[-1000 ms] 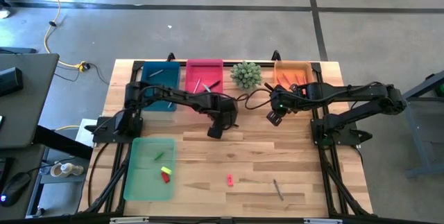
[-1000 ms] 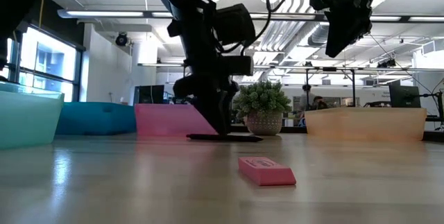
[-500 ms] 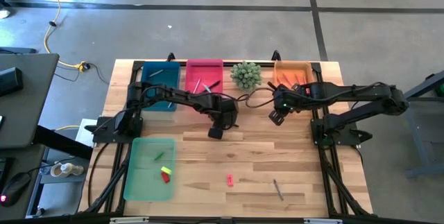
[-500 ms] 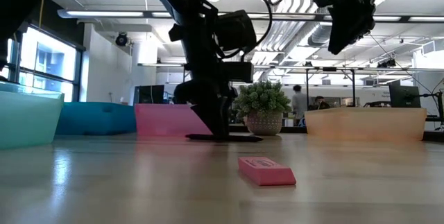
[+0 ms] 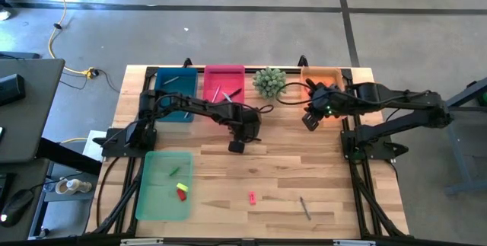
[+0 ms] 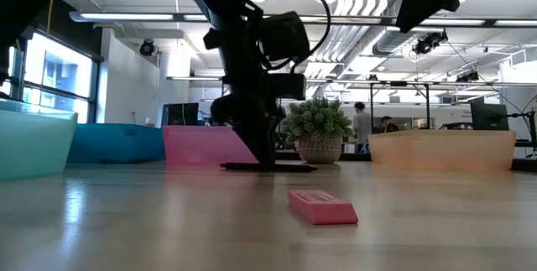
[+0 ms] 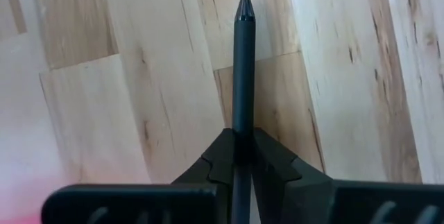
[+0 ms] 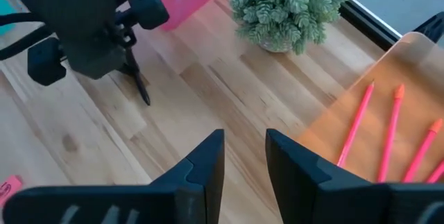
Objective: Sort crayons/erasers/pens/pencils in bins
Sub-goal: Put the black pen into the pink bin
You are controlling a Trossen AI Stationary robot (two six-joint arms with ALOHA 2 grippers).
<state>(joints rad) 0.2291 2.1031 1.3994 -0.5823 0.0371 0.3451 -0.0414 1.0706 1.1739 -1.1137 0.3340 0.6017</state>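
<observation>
At mid-surface the left hand (image 7: 243,156) is clamped on a thin dark pen (image 7: 241,71) lying flat, which could twist loose when lifted; the right hand (image 8: 244,156) hangs apart near the orange bin (image 5: 310,73).

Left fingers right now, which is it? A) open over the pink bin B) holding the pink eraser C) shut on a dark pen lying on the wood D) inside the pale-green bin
C: the left wrist view shows the left gripper closed around a dark pen that lies on the bare wooden table; the pink eraser lies apart, nearer the front edge.
</observation>
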